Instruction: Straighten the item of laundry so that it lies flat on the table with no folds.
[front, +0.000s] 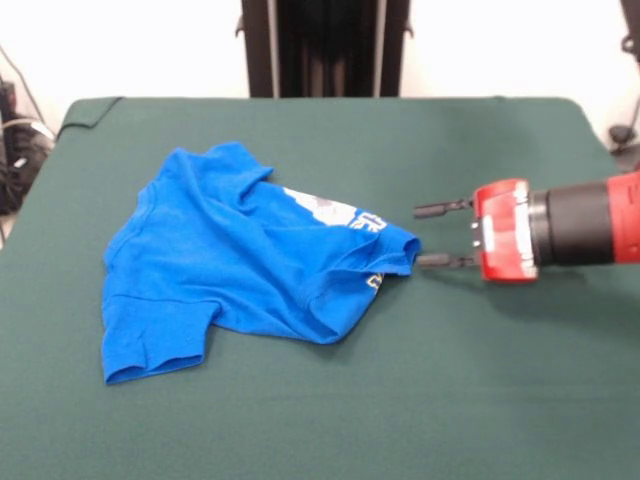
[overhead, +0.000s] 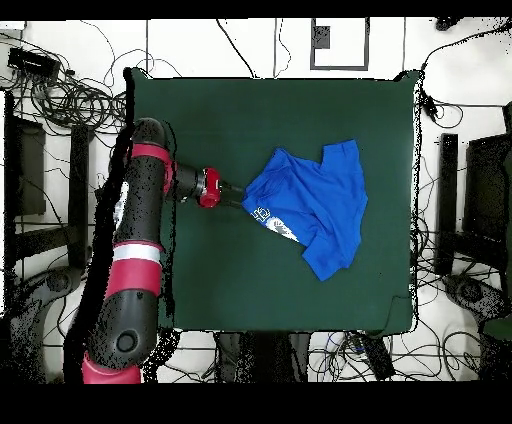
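Observation:
The item of laundry (front: 240, 260) is a bright blue T-shirt lying crumpled on the green table (front: 320, 420), left of the middle. Part of it is folded over itself, so only a strip of the white print and yellow lettering shows near its right corner. My gripper (front: 418, 236) reaches in level from the right with its two black fingers (front: 440, 209) apart, open. The lower finger's tip lies right at the shirt's right corner. In the overhead view the gripper (overhead: 232, 192) points at the shirt's (overhead: 312, 205) left edge, on the table (overhead: 200, 120).
Wide bare felt lies all around the shirt, most of it in front and to the right in the front view. Loose cables (overhead: 70, 95) lie on the floor beyond the table's edges. Dark equipment (front: 12, 150) stands off the left edge.

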